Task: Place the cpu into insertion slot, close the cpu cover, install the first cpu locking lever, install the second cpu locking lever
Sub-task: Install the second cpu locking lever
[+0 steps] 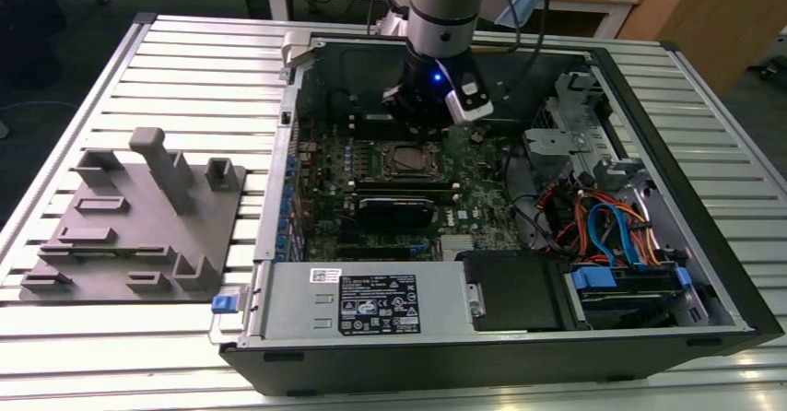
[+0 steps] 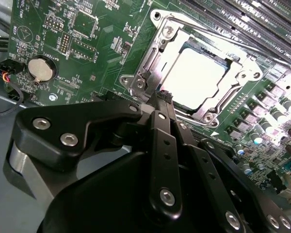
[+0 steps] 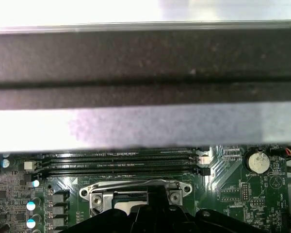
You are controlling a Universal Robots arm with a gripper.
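The cpu (image 2: pixel 200 80) is showing a pale silver-grey, almost white top in the second wrist view, framed by the bright silver cpu cover (image 2: pixel 157 65). The circuit board (image 2: pixel 102 43) around it is showing deep green, speckled with tiny white print and grey solder dots; a round silver coin cell (image 2: pixel 41 69) is gleaming at its 9 o'clock. The end effector (image 2: pixel 163 97) is looking matte black, studded with silver screws. In the exterior view, the worktop (image 1: pixel 184 61) is showing ribbed pale-grey stripes, the fixture block (image 1: pixel 135 217) flat grey, and cables (image 1: pixel 615 231) are running blue and orange.
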